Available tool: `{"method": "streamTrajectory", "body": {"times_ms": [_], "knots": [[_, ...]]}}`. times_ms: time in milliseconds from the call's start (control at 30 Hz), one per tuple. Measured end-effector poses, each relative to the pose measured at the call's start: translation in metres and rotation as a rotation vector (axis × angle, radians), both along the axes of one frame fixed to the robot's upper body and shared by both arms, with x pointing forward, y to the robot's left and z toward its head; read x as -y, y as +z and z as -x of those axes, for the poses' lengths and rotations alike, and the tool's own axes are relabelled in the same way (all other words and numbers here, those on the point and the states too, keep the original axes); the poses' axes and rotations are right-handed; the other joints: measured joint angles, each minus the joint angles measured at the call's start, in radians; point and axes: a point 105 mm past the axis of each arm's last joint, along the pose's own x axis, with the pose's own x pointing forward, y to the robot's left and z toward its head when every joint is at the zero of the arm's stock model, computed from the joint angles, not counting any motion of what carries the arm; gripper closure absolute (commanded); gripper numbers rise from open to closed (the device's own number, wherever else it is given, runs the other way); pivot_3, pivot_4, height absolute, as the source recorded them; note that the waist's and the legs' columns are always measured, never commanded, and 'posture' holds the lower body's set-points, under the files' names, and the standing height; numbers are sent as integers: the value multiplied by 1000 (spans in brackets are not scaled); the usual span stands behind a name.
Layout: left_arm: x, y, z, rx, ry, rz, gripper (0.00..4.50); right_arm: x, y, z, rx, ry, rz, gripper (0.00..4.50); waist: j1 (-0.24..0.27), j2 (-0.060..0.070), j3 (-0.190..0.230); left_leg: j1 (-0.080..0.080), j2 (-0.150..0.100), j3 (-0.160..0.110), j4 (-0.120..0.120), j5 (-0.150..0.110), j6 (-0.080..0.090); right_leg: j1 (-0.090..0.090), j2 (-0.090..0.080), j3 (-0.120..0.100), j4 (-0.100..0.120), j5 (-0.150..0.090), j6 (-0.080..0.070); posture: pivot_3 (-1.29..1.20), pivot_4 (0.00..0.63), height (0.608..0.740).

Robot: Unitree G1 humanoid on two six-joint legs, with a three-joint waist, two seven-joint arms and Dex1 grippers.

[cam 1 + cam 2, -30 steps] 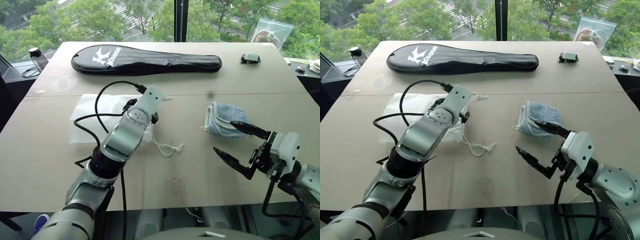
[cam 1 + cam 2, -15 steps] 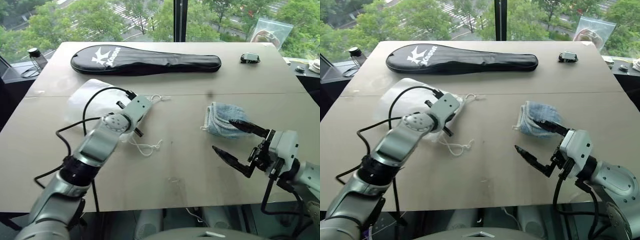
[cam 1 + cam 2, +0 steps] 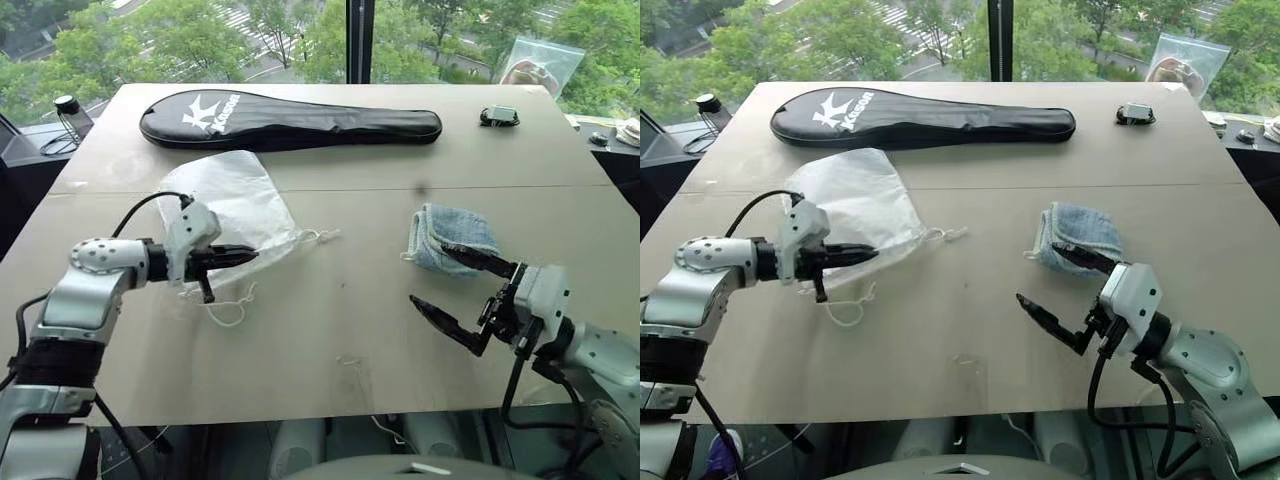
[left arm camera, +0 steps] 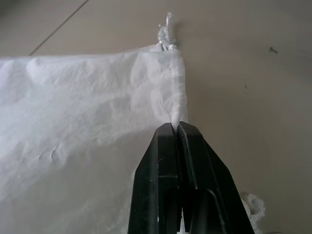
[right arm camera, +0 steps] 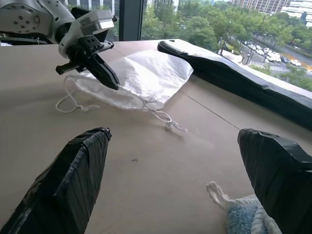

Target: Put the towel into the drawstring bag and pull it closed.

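Observation:
The white drawstring bag (image 3: 235, 200) lies left of the table's middle, puffed up, its mouth facing the table's front edge and slightly right with white cord (image 3: 227, 312) trailing beside it. My left gripper (image 3: 250, 254) points right and is shut on the bag's near mouth edge; the left wrist view shows its tips (image 4: 175, 127) pinching the thin white fabric. The light blue-grey towel (image 3: 452, 235) sits folded on the right. My right gripper (image 3: 430, 273) hovers open just in front of the towel, its fingers (image 5: 73, 180) wide apart with nothing between them.
A long black racket case (image 3: 290, 117) lies across the far side of the table. A clear zip bag (image 3: 540, 65) and a small black object (image 3: 500, 117) are at the far right. A small bottle (image 3: 72, 112) stands off the far left corner.
My left arm swung out to the left and its gripper shut on the bag's mouth edge. The right gripper stayed open by the towel.

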Motion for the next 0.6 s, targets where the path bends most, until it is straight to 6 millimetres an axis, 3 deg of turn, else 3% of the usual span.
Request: {"method": "streamTrajectory", "body": {"times_ms": [33,133,367,600], "knots": [[-5,-4,4,34,33,-19,3740,0,0,0,6,3,1,0,-2,0,0,0,0,1,0,0,0,0,0,1,0,0,-1,0,150,740],[-6,-18,12,171,121,-79,2330,0,-1,0,7,4,5,0,2,0,0,0,2,1,0,-1,1,0,-1,1,0,2,-2,0,150,740],[-6,-34,22,504,326,-312,2330,1,-3,-1,11,13,6,0,7,-1,-1,1,1,0,0,0,1,1,-1,0,0,2,-2,0,150,740],[-1,-25,10,688,457,-421,2330,0,-2,-4,14,31,10,0,5,-1,-1,2,0,0,0,0,1,1,0,-1,1,2,-2,0,150,740]]}}
